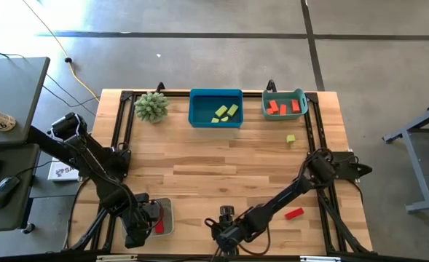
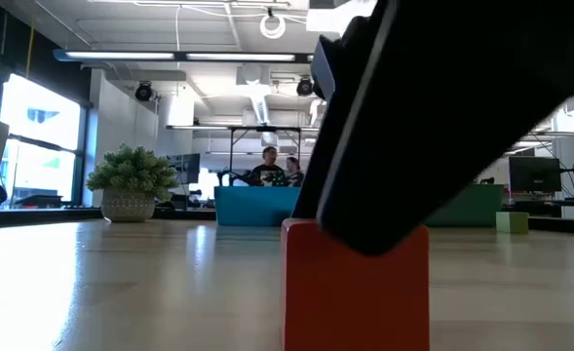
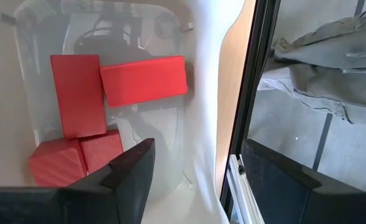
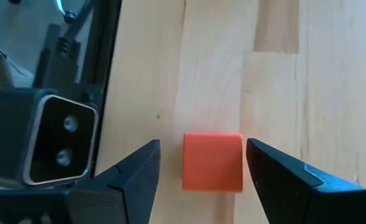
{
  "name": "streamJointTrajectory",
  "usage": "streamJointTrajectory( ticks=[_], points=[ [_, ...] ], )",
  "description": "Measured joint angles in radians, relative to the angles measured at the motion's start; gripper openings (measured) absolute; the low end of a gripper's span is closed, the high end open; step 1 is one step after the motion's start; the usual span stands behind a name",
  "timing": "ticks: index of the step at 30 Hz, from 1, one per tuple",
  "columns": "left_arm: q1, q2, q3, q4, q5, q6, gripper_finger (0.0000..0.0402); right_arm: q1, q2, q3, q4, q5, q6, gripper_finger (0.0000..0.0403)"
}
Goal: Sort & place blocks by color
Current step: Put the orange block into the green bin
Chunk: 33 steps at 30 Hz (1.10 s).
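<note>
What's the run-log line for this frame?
left gripper: open over red blocks in clear tray | right gripper: open around orange block

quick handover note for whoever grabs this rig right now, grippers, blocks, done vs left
Left gripper: open, empty, over the clear plastic tray at the table's near left corner, which holds four red blocks.
Right gripper: open, fingers either side of a small orange cube at the near edge of the wooden table, not yet closed on it.
Done: four yellow-green blocks in the blue tray; four orange-red blocks in the teal tray.
Left: the orange cube, a red bar near the right edge, and a small yellow-green cube in front of the teal tray.
</note>
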Motion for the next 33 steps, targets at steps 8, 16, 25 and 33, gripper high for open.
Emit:
streamJointTrajectory(
  ticks=[8, 16, 25, 33],
  points=[
    [0.000, 0.000, 0.000, 0.000, 0.000, 0.006, 0.0231, -0.001, 0.022, 0.000, 0.003, -0.009, 0.006, 0.0215],
    [0.018, -0.002, 0.000, 0.000, -0.023, 0.027, 0.0230, -0.012, 0.019, -0.001, -0.015, -0.021, 0.116, 0.0117],
    [0.068, -0.073, 0.045, 0.001, -0.044, 0.181, 0.0227, -0.025, 0.019, 0.000, 0.006, -0.058, 0.138, 0.0106],
    [0.174, -0.160, 0.086, -0.006, -0.111, 0.369, 0.0227, -0.066, -0.002, -0.002, -0.008, -0.059, 0.165, 0.0106]
  ],
)
